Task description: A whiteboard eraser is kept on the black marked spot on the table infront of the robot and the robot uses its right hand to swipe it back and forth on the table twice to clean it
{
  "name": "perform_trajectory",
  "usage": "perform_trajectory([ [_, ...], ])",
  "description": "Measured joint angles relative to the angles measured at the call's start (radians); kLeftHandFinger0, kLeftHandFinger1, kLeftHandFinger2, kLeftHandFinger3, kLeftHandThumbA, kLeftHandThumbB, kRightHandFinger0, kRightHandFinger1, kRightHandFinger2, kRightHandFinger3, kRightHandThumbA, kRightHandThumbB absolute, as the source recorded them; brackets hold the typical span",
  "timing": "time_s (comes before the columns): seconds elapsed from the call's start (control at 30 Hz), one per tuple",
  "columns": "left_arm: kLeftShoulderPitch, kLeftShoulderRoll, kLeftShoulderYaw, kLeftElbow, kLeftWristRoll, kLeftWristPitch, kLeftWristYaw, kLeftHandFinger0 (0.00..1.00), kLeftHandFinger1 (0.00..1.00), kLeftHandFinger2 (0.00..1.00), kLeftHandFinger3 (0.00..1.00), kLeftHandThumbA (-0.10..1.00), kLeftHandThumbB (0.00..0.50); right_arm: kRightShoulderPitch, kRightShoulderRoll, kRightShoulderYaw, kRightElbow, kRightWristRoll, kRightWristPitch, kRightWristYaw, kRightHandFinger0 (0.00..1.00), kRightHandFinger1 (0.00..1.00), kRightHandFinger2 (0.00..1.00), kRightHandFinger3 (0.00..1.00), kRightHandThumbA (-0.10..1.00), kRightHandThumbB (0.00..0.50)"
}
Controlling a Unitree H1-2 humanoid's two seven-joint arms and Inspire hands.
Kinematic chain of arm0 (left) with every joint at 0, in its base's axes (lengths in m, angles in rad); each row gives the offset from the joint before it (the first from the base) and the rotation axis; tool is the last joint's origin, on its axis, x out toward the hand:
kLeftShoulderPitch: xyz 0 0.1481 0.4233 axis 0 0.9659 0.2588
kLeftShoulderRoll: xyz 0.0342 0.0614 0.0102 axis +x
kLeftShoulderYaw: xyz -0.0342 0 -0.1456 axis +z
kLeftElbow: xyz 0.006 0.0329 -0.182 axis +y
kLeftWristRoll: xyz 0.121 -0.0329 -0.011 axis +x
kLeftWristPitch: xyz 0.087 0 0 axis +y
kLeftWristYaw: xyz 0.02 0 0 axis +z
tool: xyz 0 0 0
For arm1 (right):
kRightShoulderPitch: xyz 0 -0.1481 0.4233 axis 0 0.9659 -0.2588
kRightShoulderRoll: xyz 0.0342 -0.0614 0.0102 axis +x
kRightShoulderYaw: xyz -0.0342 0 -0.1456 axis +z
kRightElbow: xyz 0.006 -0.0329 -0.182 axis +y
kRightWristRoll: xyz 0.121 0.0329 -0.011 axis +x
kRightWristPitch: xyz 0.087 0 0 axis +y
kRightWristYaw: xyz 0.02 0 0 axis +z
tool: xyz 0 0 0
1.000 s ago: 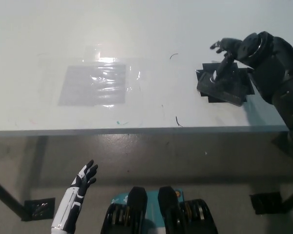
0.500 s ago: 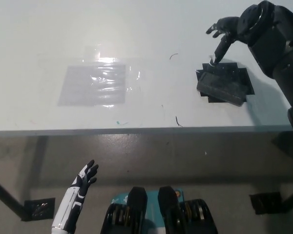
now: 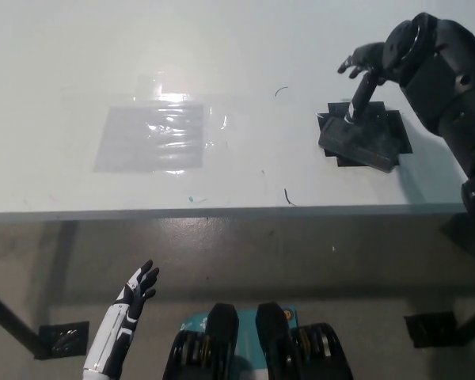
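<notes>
The right hand [image 3: 364, 67] hovers over the eraser [image 3: 359, 142], fingers [image 3: 356, 103] apart, one pointing down.

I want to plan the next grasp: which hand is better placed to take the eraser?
Right. The right hand is open just above the eraser on the table; the left hand hangs low, off the table.

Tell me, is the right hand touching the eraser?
Cannot tell. In the head view the right hand has one of its fingers overlapping the eraser, hiding any gap.
</notes>
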Motion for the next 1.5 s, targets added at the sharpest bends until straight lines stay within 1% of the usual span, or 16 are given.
perform_trajectory([
  [0.2, 0.001, 0.0, 0.0, 0.0, 0.003, -0.001, 0.0, 1.0, 1.0, 1.0, 1.0, 1.0, 0.382, 0.028, 0.0, 0.01, 0.009, -0.005, -0.003, -0.001, 1.0, 1.0, 1.0, 1.0, 1.0, 0.237],
  [0.3, 0.003, 0.0, 0.0, 0.0, 0.003, -0.001, 0.0, 1.0, 1.0, 1.0, 1.0, 1.0, 0.384, 0.041, 0.0, 0.015, 0.012, -0.009, -0.013, -0.001, 1.0, 1.0, 1.0, 1.0, 1.0, 0.287],
  [0.37, 0.006, 0.0, 0.0, 0.0, 0.003, -0.002, 0.0, 1.0, 1.0, 1.0, 1.0, 1.0, 0.387, 0.052, 0.0, 0.023, 0.017, -0.014, -0.021, -0.002, 1.0, 1.0, 1.0, 1.0, 1.0, 0.262],
  [0.47, 0.009, 0.0, 0.0, 0.0, 0.003, -0.003, 0.0, 1.0, 1.0, 1.0, 1.0, 1.0, 0.381, 0.067, 0.0, 0.021, 0.021, -0.017, -0.021, -0.005, 1.0, 1.0, 1.0, 1.0, 1.0, 0.274],
  [0.77, 0.01, 0.0, -0.001, 0.0, 0.004, -0.008, 0.0, 1.0, 1.0, 1.0, 1.0, 1.0, 0.377, 0.099, 0.0, 0.018, 0.027, -0.022, -0.019, -0.018, 1.0, 1.0, 1.0, 1.0, 1.0, 0.344],
  [1.03, 0.01, 0.0, -0.002, 0.001, 0.007, -0.012, 0.0, 1.0, 1.0, 1.0, 1.0, 1.0, 0.377, 0.101, 0.005, 0.019, 0.029, -0.03, -0.017, -0.019, 1.0, 1.0, 1.0, 1.0, 1.0, 0.308],
  [1.2, 0.009, 0.003, -0.002, 0.001, 0.008, -0.013, 0.0, 1.0, 1.0, 1.0, 1.0, 1.0, 0.371, 0.101, 0.006, 0.016, 0.03, -0.032, -0.014, -0.037, 1.0, 1.0, 1.0, 1.0, 1.0, 0.34],
  [1.23, 0.009, 0.003, -0.002, 0.001, 0.008, -0.013, 0.0, 1.0, 1.0, 1.0, 1.0, 1.0, 0.371, 0.102, 0.007, 0.016, 0.03, -0.033, -0.014, -0.042, 0.49, 0.49, 0.64, 1.0, 0.9, 0.442],
  [1.27, 0.008, 0.004, -0.002, 0.001, 0.009, -0.013, 0.0, 1.0, 1.0, 1.0, 1.0, 1.0, 0.377, 0.104, 0.01, 0.015, 0.03, -0.033, -0.012, -0.061, 0.54, 0.64, 0.82, 1.0, 0.84, 0.365],
  [1.3, 0.008, 0.004, -0.002, 0.002, 0.009, -0.013, 0.0, 1.0, 1.0, 1.0, 1.0, 1.0, 0.378, 0.109, 0.013, 0.009, 0.03, -0.033, -0.011, -0.084, 0.58, 0.68, 0.81, 1.0, 0.82, 0.362],
  [1.33, 0.008, 0.004, -0.002, 0.003, 0.009, -0.013, 0.0, 1.0, 1.0, 1.0, 1.0, 1.0, 0.373, 0.113, 0.015, 0.008, 0.03, -0.033, -0.01, -0.101, 0.68, 0.79, 0.83, 1.0, 0.61, 0.3],
  [1.37, 0.008, 0.004, -0.002, 0.004, 0.009, -0.013, 0.0, 1.0, 1.0, 1.0, 1.0, 1.0, 0.373, 0.116, 0.016, 0.008, 0.029, -0.034, -0.01, -0.114, 0.49, 0.54, 0.52, 0.78, 0.4, 0.16],
  [1.4, 0.008, 0.003, -0.002, 0.006, 0.009, -0.013, 0.0, 1.0, 1.0, 1.0, 1.0, 1.0, 0.374, 0.121, 0.017, 0.008, 0.029, -0.036, -0.011, -0.151, 0.25, 0.33, 0.38, 0.69, 0.23, 0.153],
  [1.43, 0.008, 0.003, -0.002, 0.008, 0.009, -0.013, 0.0, 1.0, 1.0, 1.0, 1.0, 1.0, 0.384, 0.124, 0.017, 0.007, 0.029, -0.037, -0.012, -0.177, 0.16, 0.26, 0.37, 0.84, 0.04, 0.137],
  [1.47, 0.007, 0.003, -0.002, 0.009, 0.009, -0.013, 0.0, 1.0, 1.0, 1.0, 1.0, 1.0, 0.389, 0.128, 0.018, 0.004, 0.029, -0.037, -0.014, -0.204, 0.15, 0.26, 0.39, 0.95, 0.01, 0.141],
  [1.5, 0.007, 0.003, -0.002, 0.01, 0.009, -0.013, 0.0, 1.0, 1.0, 1.0, 1.0, 1.0, 0.396, 0.132, 0.019, -0.001, 0.029, -0.037, -0.015, -0.225, 0.11, 0.23, 0.37, 1.0, -0.02, 0.156],
])
